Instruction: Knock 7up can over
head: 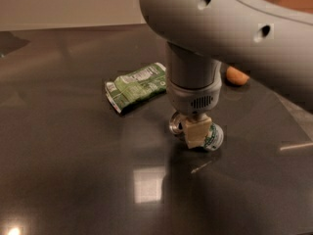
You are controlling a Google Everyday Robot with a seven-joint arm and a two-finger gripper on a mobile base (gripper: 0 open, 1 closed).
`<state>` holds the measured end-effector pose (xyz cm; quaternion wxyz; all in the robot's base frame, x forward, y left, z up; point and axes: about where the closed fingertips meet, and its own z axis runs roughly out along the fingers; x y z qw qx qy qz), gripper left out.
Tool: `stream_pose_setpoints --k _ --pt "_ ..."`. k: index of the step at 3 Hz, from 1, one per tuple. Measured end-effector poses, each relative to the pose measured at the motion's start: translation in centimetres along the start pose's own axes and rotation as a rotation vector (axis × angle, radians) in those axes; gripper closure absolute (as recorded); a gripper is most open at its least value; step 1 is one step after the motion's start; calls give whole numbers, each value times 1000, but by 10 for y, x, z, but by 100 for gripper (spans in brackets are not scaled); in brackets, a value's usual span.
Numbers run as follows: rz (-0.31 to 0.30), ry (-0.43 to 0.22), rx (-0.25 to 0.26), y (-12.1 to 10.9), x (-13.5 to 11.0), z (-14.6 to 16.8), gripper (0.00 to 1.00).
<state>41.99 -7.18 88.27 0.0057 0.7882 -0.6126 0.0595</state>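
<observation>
The 7up can point(213, 137) lies on its side on the dark glossy table point(73, 146), right of centre. Its shiny silver end point(174, 123) faces left and its white-and-green labelled body points right. My gripper point(196, 133) hangs straight down from the grey wrist point(192, 84) and sits right at the can, its cream-coloured tip covering the can's middle. The big grey arm point(234, 28) crosses the top of the view.
A flat green snack bag point(137, 86) lies just behind and left of the can. An orange round object point(236, 76) sits at the back right, partly hidden by the arm. A lighter strip runs along the table's right edge point(298, 116).
</observation>
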Motion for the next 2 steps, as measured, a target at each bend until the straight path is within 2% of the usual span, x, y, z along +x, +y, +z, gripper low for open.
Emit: stream_pose_setpoints --k 1,2 --pt "0 -6 14 -3 -2 -1 0" --pt "0 -6 14 -3 -2 -1 0"
